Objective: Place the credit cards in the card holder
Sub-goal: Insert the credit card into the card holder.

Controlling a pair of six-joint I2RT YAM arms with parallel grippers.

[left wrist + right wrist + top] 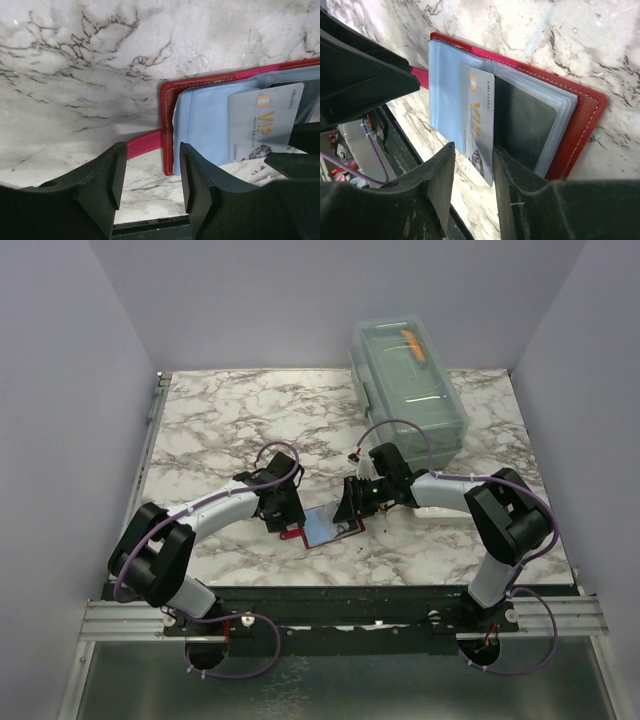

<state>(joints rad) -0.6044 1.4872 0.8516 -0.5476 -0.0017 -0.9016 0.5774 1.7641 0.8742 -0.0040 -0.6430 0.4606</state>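
The red card holder [322, 528] lies open on the marble table between my two grippers, its clear sleeves facing up. A silver VIP credit card [481, 120] sits partly in a sleeve, its lower end sticking out past the holder's edge. My right gripper [472, 155] is open, its jaws either side of that card end, the card against the right finger. My left gripper [150, 160] is open and empty at the holder's red edge [167, 125], by the pink strap [145, 142]. The card also shows in the left wrist view [265, 120].
A clear plastic box [408, 385] with an orange item inside stands at the back right. A white tray [440, 510] lies partly under the right arm. The table's front edge and a black rail [330, 600] are just below the holder.
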